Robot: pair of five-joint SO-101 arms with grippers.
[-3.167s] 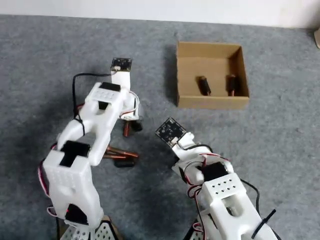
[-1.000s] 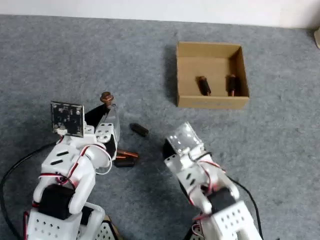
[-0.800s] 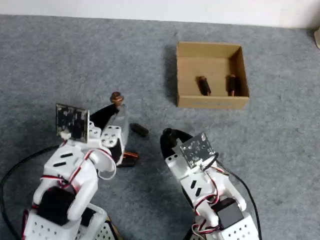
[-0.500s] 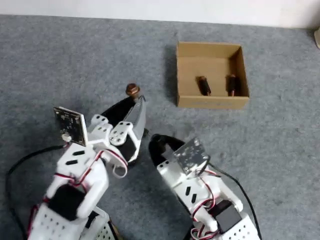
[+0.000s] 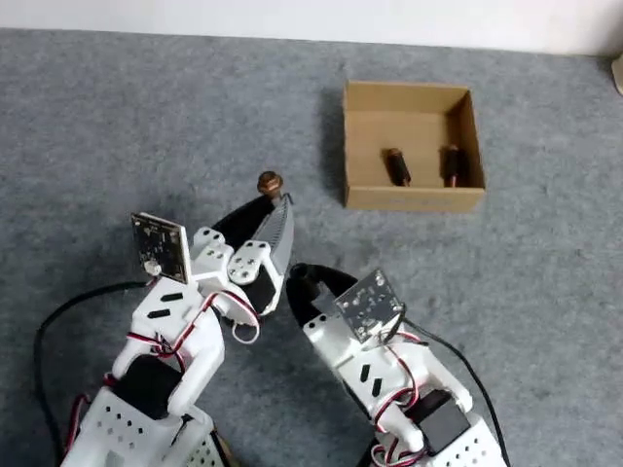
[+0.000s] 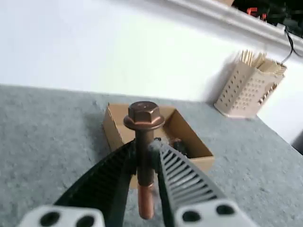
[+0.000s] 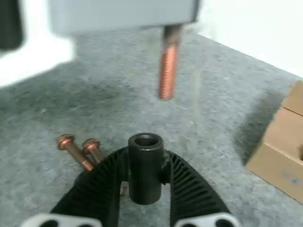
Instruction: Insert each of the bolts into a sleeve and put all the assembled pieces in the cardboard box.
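- Our left fingers (image 6: pixel 182 182) pinch a copper-coloured, hex-headed steel bolt (image 6: pixel 143 117) by its shank. We hold it head up and thread down, so the tip is free to enter a hole. In the high view its head sits just left of centre.
- Our right fingers (image 7: pixel 189 189) clamp a short black cylindrical sleeve (image 7: pixel 145 165) upright with its open bore facing up to receive the thread.
- From the right wrist, we see the bolt's tip hanging above the sleeve, not touching it and seemingly a little off the bore's axis. We judge that lining up comes before lowering.
- Two spare copper bolts (image 7: pixel 75 151) lie side by side on the grey felt worktop (image 5: pixel 146 117), near the sleeve.
- An open brown cardboard box (image 5: pixel 414 198) sits at the upper right of the high view, well apart from both arms. Two assembled pieces (image 5: pixel 397 166) lie inside.
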